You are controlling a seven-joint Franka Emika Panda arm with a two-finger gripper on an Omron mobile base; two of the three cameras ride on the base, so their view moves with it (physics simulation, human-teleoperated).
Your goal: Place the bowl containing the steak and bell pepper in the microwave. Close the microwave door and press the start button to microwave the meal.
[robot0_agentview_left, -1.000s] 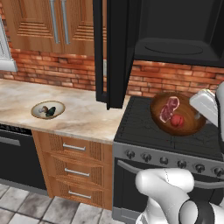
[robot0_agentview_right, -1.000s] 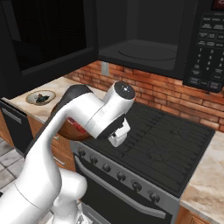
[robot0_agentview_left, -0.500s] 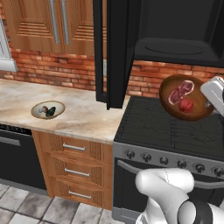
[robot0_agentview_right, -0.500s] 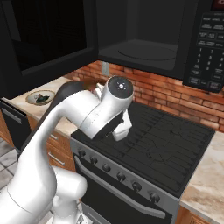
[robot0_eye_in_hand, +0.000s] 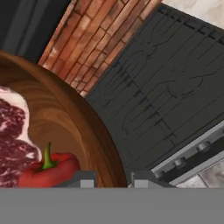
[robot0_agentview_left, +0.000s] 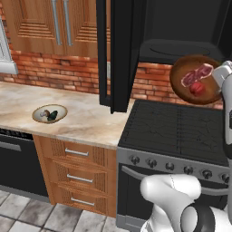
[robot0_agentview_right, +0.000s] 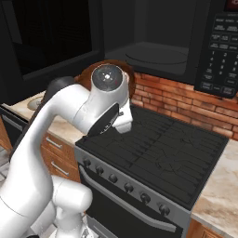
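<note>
Above the black stove (robot0_agentview_left: 179, 131), under the open microwave (robot0_agentview_left: 181, 27), the bowl (robot0_agentview_left: 195, 80) with the steak (robot0_agentview_left: 196, 74) and bell pepper (robot0_agentview_left: 197, 88) has risen. The end effector (robot0_eye_in_hand: 113, 178) pinches its rim; we still must carry it inside.

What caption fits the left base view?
Claw holds the wooden bowl with steak and bell pepper, tilted, above the stove.

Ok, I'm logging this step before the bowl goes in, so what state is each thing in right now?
bowl: held in the air above the stove, tilted
steak: lying in the bowl
bell pepper: in the bowl beside the steak
microwave: cavity empty
microwave door: swung open
hand: shut on the bowl's rim
cream dish: resting on the counter
</note>
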